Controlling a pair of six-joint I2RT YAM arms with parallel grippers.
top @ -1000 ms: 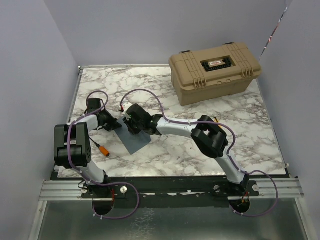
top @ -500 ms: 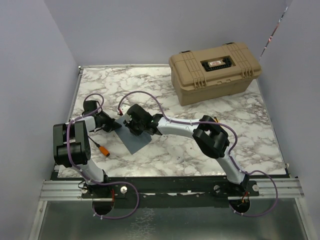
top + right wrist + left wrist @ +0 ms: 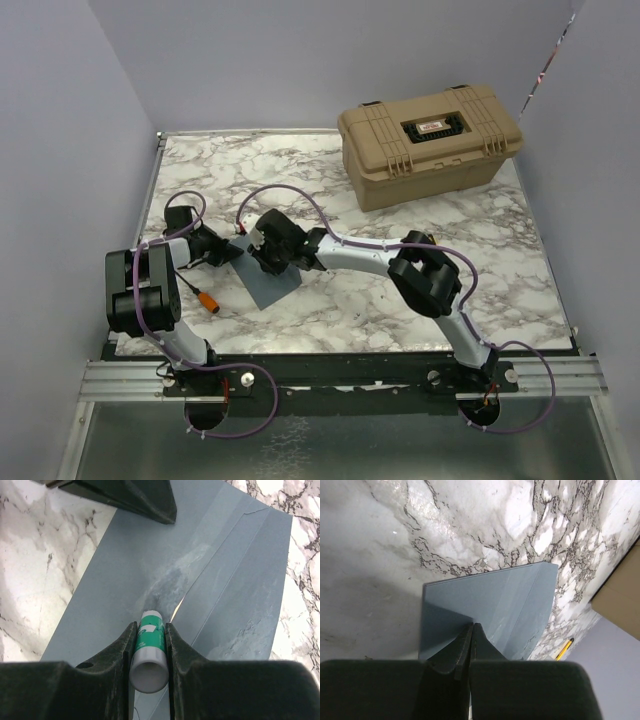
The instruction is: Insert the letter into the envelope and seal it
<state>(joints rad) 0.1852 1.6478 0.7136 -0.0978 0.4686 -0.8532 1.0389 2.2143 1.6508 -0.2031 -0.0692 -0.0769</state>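
While the left hand (image 3: 471, 631), fingers together, presses the envelope (image 3: 235, 580) flat on the marble desk (image 3: 395, 545), apparently to stop it sliding, the right hand (image 3: 150, 630) clamps a glue stick (image 3: 150, 652), tip on the flap seam for sealing.

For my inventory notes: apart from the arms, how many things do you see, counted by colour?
Blue-grey: 1, envelope
Tan: 1, case
Green-white: 1, glue stick
Orange: 1, small item
Yellow: 1, pen-like item
Total: 5
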